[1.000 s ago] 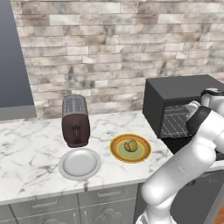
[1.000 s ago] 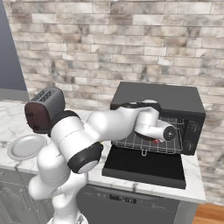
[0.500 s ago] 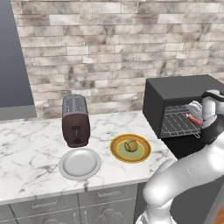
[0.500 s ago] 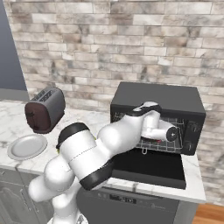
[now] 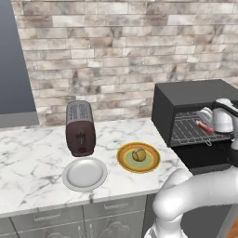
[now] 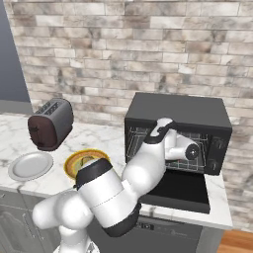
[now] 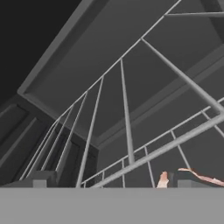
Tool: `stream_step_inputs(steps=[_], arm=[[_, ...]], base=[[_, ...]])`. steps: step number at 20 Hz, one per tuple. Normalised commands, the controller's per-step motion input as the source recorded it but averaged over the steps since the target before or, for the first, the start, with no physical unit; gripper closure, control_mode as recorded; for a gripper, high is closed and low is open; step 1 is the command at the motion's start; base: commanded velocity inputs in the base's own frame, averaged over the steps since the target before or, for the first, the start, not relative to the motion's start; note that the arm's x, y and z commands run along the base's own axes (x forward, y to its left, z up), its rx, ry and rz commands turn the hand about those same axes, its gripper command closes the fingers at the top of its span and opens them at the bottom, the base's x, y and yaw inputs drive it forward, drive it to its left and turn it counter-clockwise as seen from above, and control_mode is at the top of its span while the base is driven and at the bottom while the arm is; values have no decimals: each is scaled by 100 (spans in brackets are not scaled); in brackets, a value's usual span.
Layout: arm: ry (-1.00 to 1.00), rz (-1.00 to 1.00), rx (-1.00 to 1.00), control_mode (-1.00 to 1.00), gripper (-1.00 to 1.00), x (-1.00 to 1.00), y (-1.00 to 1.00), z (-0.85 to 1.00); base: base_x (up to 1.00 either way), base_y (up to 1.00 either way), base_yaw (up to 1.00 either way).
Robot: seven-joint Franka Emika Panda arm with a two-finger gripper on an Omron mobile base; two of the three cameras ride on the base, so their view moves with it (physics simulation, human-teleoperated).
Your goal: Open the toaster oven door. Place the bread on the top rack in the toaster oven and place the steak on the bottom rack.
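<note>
The black toaster oven (image 6: 178,112) stands on the counter with its door (image 6: 181,189) folded down flat. My gripper (image 5: 208,120) is inside the oven mouth, open and empty (image 7: 113,179). The pinkish-red steak (image 5: 205,126) lies on a wire rack (image 5: 185,132) just by the gripper, and a sliver of the steak (image 7: 199,176) shows beside my right fingertip (image 7: 184,179). I cannot tell which of the racks it is. The bread (image 5: 138,155), a small tan roll, sits on a yellow-rimmed green plate (image 5: 125,162) left of the oven.
A bare grey-white plate (image 5: 84,173) lies near the counter's front edge. Behind it stands a dark brown slot toaster (image 5: 80,128). A brick wall backs the marble counter (image 5: 28,167). My white arm bends across the front of the oven (image 6: 148,168).
My arm's elbow has swung down and across in front of the oven. The hand has stayed inside the oven mouth, open throughout. The steak rests on the rack as before.
</note>
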Motion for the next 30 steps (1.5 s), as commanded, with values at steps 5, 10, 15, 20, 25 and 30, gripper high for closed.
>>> stream_step_inputs(steps=[5,10,15,20,25,30], arm=[[4,-7,0,-100,-100,0,14,0],[9,-8,0,-100,100,9,18,0],[9,-7,0,-100,100,7,13,-4],[13,-5,0,-100,100,2,11,-11],[15,0,-2,-100,100,-4,11,-14],[15,0,-5,-100,100,-10,9,-24]], base=[[0,0,0],[0,0,0],[0,0,0],[0,0,0],[0,0,0],[0,0,0]])
